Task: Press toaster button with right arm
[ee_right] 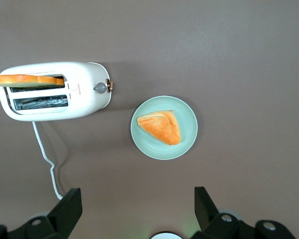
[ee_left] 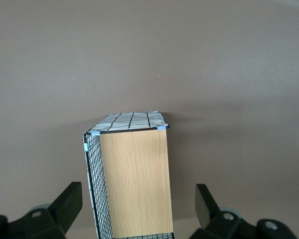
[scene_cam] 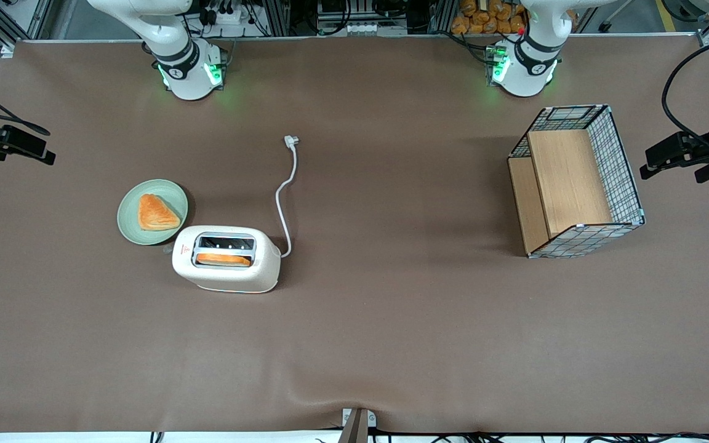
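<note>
The toaster (scene_cam: 226,258) is cream-white with rounded corners and stands upright on the brown table, toward the working arm's end. Of its two slots, the one nearer the front camera holds an orange slice. The toaster button (ee_right: 99,88), a small grey nub, sits on its narrow end face. Its white cord (scene_cam: 285,197) snakes away to a plug lying loose on the table.

The gripper (ee_right: 137,214) hangs high above the table, fingers spread wide apart, clear of the toaster.

toaster button (ee_right: 99,88) hidden (front view), end effector (ee_right: 137,209) fingers cropped
</note>
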Robot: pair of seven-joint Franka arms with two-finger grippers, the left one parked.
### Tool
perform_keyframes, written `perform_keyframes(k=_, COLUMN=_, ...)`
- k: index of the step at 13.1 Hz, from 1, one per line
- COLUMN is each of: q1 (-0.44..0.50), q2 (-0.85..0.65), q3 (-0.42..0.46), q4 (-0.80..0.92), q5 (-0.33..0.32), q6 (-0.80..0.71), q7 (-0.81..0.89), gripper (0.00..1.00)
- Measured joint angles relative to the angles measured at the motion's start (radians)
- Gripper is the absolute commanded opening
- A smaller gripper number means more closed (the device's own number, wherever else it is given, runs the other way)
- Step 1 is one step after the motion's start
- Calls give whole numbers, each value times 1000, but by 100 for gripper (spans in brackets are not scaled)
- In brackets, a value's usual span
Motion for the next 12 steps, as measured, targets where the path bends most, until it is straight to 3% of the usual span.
perform_keyframes(k=12, q1=17, q2=2, q3=2, q4=0, q5=-4, q6=-8, q7=-1, gripper=100)
